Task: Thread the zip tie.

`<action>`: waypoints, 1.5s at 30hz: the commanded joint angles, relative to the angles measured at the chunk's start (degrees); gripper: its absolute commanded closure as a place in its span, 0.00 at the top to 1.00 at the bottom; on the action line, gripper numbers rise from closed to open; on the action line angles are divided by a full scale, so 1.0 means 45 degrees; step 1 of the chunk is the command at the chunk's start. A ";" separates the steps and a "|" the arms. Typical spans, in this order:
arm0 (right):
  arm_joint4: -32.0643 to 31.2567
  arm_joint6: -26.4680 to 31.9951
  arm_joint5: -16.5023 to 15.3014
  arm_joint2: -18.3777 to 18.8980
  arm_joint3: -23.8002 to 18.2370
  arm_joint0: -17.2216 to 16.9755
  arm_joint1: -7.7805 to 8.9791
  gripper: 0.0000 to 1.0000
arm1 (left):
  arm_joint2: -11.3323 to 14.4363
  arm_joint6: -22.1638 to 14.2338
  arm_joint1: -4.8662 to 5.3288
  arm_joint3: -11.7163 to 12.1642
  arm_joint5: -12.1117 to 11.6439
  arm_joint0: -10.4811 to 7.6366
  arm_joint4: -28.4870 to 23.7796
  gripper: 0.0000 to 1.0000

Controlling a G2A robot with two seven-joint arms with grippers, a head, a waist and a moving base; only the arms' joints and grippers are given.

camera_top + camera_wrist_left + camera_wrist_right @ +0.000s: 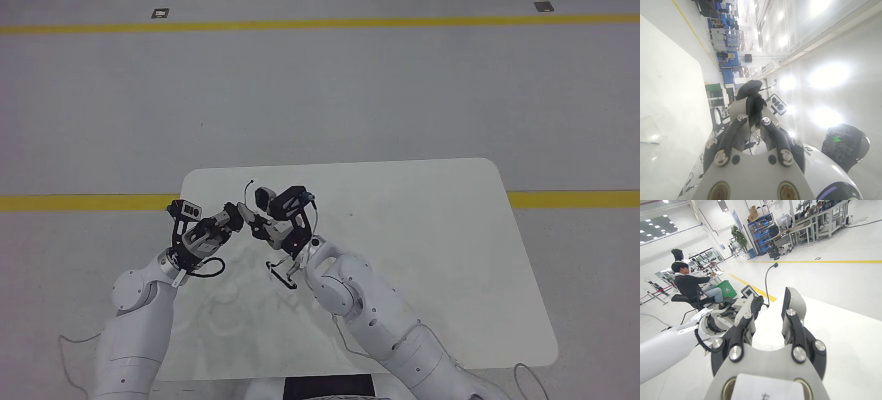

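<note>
Zip tie [766, 283], one, in left pincer's [753, 94] grip; right pincer [770, 295] agape.

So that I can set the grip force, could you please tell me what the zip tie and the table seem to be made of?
Zip tie: likely black plastic, matte; it is thin and bends in a smooth arc from the left claw. Table: a white, smooth, faintly glossy top, perhaps laminate; material uncertain.

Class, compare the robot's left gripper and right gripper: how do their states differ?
The left gripper is shut on the zip tie; the right gripper is open. The left gripper carries something; the right gripper holds nothing. Both are raised over the table, close together.
</note>
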 commanded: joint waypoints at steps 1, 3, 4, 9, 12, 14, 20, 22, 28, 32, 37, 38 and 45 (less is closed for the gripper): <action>-0.0050 -0.0052 0.0008 0.0019 -0.0032 -0.0018 0.0010 0.30 | 0.0000 0.0000 0.0000 0.0000 0.0000 0.0000 0.0000 0.00; -0.0148 -0.0195 0.0043 0.0084 -0.0098 -0.0070 0.0033 0.30 | 0.0000 0.0000 0.0000 0.0000 0.0000 0.0000 0.0000 0.00; -0.0214 -0.0243 0.0053 0.0122 -0.0121 -0.0107 0.0049 0.30 | 0.0000 0.0000 0.0000 0.0000 0.0000 0.0000 0.0000 0.00; -0.0709 -0.0655 0.0138 0.0598 -0.0394 -0.0485 0.0218 0.30 | 0.0000 0.0000 0.0000 0.0000 0.0000 0.0000 0.0000 0.00; -0.1001 -0.0692 0.0031 0.0971 -0.0631 -0.0768 0.0357 0.32 | 0.0000 0.0000 0.0000 0.0000 0.0000 0.0000 0.0000 0.00; -0.1282 -0.0651 -0.0042 0.1180 -0.0768 -0.0934 0.0448 0.33 | 0.0013 0.0069 0.0000 -0.0017 0.0028 -0.0002 0.0012 0.00; -0.2531 -0.0856 0.0041 0.1670 -0.1232 -0.1274 0.0685 0.36 | 0.0081 0.0149 0.0115 -0.0594 0.2173 0.0155 -0.1046 0.00; -0.2697 -0.1055 0.0327 0.1772 -0.1302 -0.1351 0.0711 0.41 | -0.0007 -0.0038 0.0159 -0.0657 0.3648 0.0170 -0.2154 0.00; -0.2693 -0.1066 0.0361 0.1778 -0.1304 -0.1361 0.0712 1.00 | -0.0462 -0.0187 0.0402 -0.0574 0.6145 0.0071 -0.2878 0.00; -0.2693 -0.1066 0.0361 0.1778 -0.1304 -0.1361 0.0712 1.00 | -0.0541 -0.0241 0.0445 -0.0791 0.5928 0.0013 -0.2709 0.00; -0.2693 -0.1066 0.0361 0.1778 -0.1304 -0.1361 0.0712 1.00 | -0.0541 -0.0241 0.0445 -0.0791 0.5928 0.0013 -0.2709 0.00; -0.2858 -0.1029 0.0336 0.1754 -0.1310 -0.1344 0.0723 1.00 | -0.0474 -0.0005 0.0426 -0.0758 0.6109 0.0003 -0.3013 0.00; -0.5193 -0.1100 0.0276 0.1314 -0.1117 -0.1083 0.0845 1.00 | -0.0156 0.0178 0.0564 -0.0698 0.8658 0.0271 -0.5116 0.00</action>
